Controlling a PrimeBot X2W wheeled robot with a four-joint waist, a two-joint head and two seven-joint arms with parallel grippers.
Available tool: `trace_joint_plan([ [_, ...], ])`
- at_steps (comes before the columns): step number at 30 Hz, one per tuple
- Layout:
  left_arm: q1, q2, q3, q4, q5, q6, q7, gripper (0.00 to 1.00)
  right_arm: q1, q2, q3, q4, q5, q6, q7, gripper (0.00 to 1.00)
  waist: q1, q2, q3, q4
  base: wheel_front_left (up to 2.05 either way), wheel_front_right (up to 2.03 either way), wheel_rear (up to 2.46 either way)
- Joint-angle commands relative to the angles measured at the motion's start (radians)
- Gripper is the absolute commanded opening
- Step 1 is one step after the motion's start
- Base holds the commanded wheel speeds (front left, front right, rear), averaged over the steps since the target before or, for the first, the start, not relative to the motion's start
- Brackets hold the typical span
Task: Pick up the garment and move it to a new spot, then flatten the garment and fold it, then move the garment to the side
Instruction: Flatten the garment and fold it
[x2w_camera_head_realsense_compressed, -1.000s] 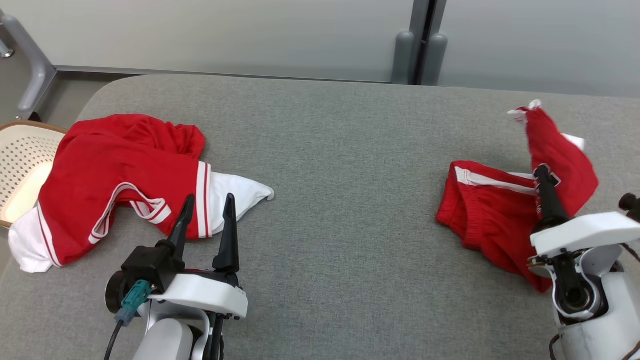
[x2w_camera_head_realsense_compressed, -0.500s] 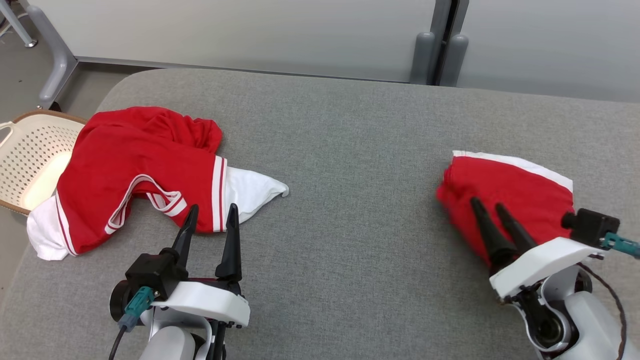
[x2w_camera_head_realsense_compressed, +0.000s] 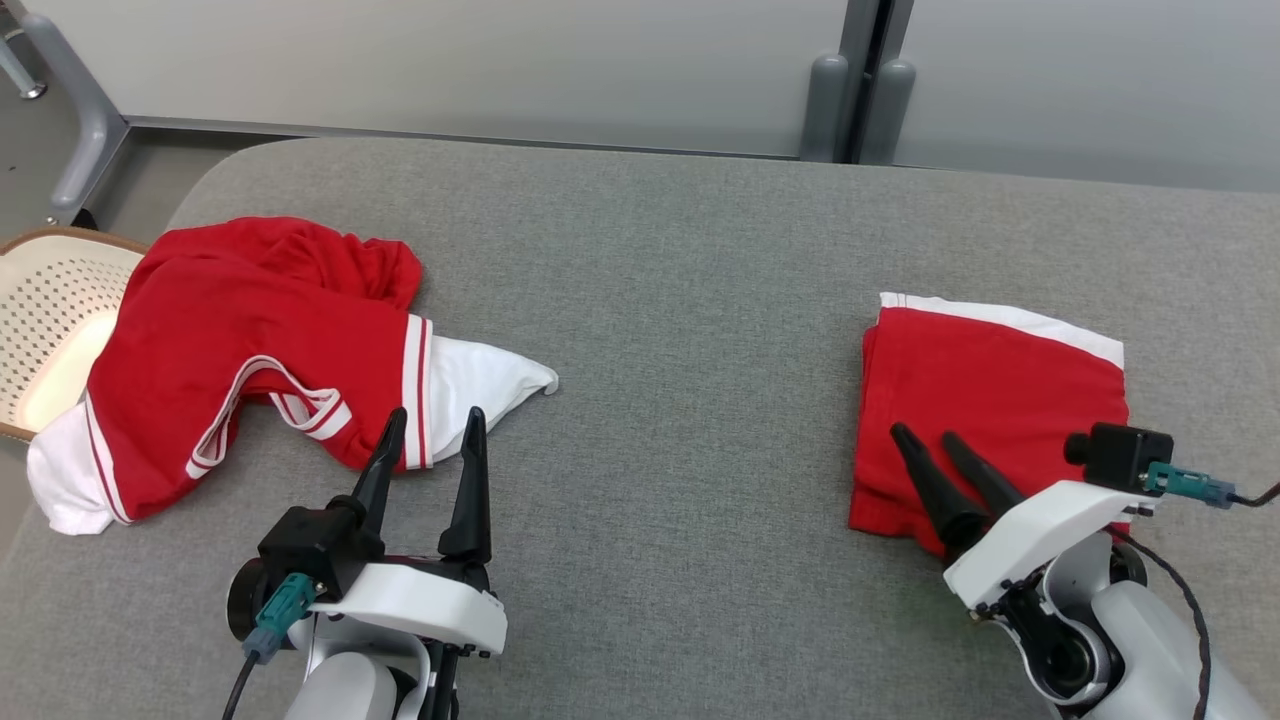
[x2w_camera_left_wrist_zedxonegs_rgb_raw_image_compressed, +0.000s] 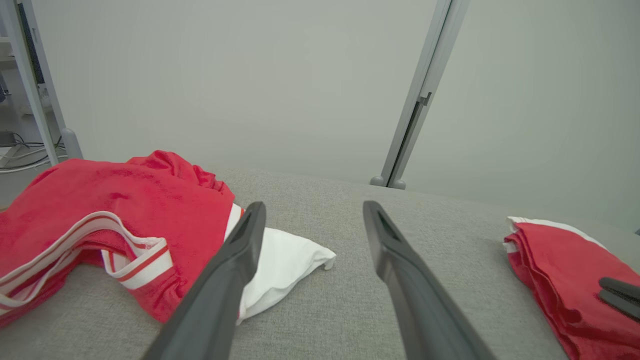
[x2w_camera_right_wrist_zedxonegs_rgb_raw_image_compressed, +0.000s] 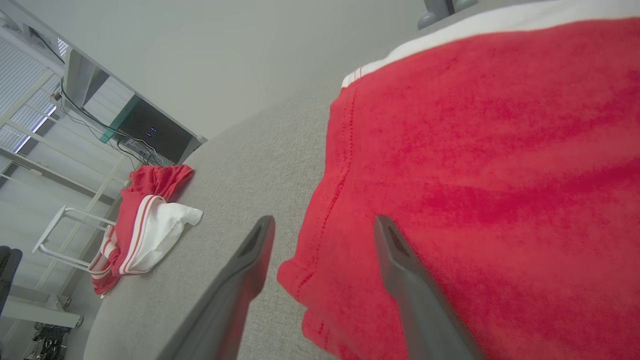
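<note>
Red folded garment (x2w_camera_head_realsense_compressed: 990, 400) lies flat on the right of the grey table (x2w_camera_head_realsense_compressed: 680, 250). Right gripper (x2w_camera_head_realsense_compressed: 925, 434) is spread and empty at its near-left corner. Left gripper (x2w_camera_head_realsense_compressed: 435, 414) is spread and empty too, by the crumpled jersey (x2w_camera_head_realsense_compressed: 250, 340). Risk: pinching only the top layer peels the fold open, and dragging across the cloth top bunches it.

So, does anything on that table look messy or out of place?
Yes: the red and white garment on the left lies crumpled at the edge of the table, by a basket. The folded red garment on the right looks tidy.
</note>
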Motion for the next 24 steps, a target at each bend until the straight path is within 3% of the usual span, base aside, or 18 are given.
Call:
trace_joint_plan([
  [1,-0.007,0.004,0.005,-0.005,0.007,-0.002,0.000,1.00,-0.014,-0.015,-0.004,-0.007,0.004,0.000,-0.025,1.00,0.0000,0.0000,-0.001,-0.013,0.00,0.00,0.00],
  [6,-0.010,0.004,0.009,-0.013,0.010,-0.004,0.000,1.00,-0.030,-0.054,-0.022,-0.030,-0.041,0.000,-0.112,1.00,0.0000,0.0000,-0.007,-0.038,0.00,0.00,0.00],
  [15,-0.021,0.004,0.022,-0.063,0.019,-0.013,0.000,1.00,-0.012,-0.101,-0.115,-0.021,-0.311,0.000,-0.306,1.00,0.0000,0.0000,-0.013,-0.102,0.00,0.00,0.00],
  [18,-0.022,0.004,0.026,-0.079,0.029,-0.010,0.000,1.00,0.012,-0.084,-0.188,-0.058,-0.433,0.000,-0.323,1.00,0.0000,0.0000,-0.008,-0.121,0.00,0.00,0.00],
  [24,-0.006,0.004,0.022,-0.089,0.055,-0.002,0.000,1.00,0.117,0.027,-0.368,-0.220,-0.638,0.000,-0.326,1.00,0.0000,0.0000,0.003,-0.155,0.00,0.00,0.00],
])
